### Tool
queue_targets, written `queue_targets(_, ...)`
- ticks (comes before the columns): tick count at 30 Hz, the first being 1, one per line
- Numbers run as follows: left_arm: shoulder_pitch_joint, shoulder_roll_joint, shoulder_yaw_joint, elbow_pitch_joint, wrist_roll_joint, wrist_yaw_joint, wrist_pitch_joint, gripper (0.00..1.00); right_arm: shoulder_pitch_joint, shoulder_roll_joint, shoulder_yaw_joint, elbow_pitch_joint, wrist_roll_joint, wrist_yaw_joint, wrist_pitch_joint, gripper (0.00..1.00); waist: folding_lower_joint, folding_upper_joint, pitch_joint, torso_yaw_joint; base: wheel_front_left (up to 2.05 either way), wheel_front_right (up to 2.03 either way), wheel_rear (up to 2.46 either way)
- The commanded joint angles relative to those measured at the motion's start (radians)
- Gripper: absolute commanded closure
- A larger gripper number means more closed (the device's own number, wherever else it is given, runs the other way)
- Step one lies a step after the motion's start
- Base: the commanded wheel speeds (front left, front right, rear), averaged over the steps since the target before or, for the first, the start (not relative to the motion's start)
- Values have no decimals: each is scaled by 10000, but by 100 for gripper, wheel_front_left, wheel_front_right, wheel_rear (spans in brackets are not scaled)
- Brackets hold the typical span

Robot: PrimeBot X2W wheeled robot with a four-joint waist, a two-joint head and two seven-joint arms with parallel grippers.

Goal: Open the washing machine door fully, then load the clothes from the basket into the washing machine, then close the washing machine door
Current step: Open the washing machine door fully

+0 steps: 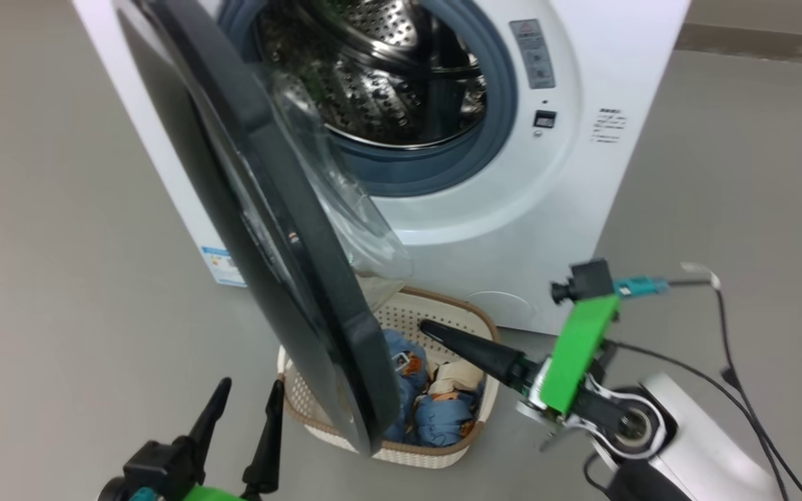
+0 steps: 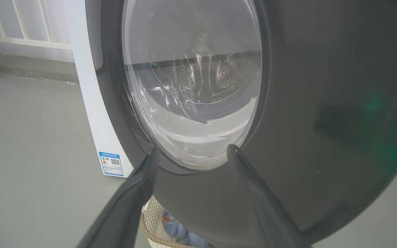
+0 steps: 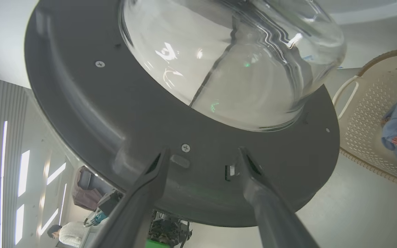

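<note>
washing machine door [image 1: 289, 278], one, half open, one basket [image 1: 443, 456], clothes [image 1: 443, 421] inside

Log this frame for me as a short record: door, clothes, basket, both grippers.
door: partway open, its lower edge over the basket
clothes: blue bundle inside the basket, on the floor before the washing machine
left gripper: open, empty, facing the door's outer side
right gripper: open, empty, facing the door's inner side
</note>
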Motion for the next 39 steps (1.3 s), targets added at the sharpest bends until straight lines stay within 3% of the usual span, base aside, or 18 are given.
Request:
queue_targets(1,-50,174,368,-213,129,-16,-65,0,127,14,20,-234,-147,31,-153,0,0,0,-139,-209,0,0,0)
queue_targets(21,392,291,882,-314,229,-16,-65,0,2621,-1811,-650,-697,-368,31,-2547,0,0,0,-391,-1413,0,0,0)
queue_targets(31,491,315,1006,-317,224,-16,-65,0,3007,-3141,14,42,-2550,31,-5526,0,0,0,-410,-1597,0,0,0)
queue_targets(35,501,317,1027,-296,214,-16,-65,0,2909,-3432,579,665,-3270,31,-6775,0,0,0,-449,-1615,0,0,0)
queue_targets(39,557,316,1090,-277,199,-16,-65,0,2723,-3556,843,1167,-4098,31,-7257,0,0,0,-496,-1631,0,0,0)
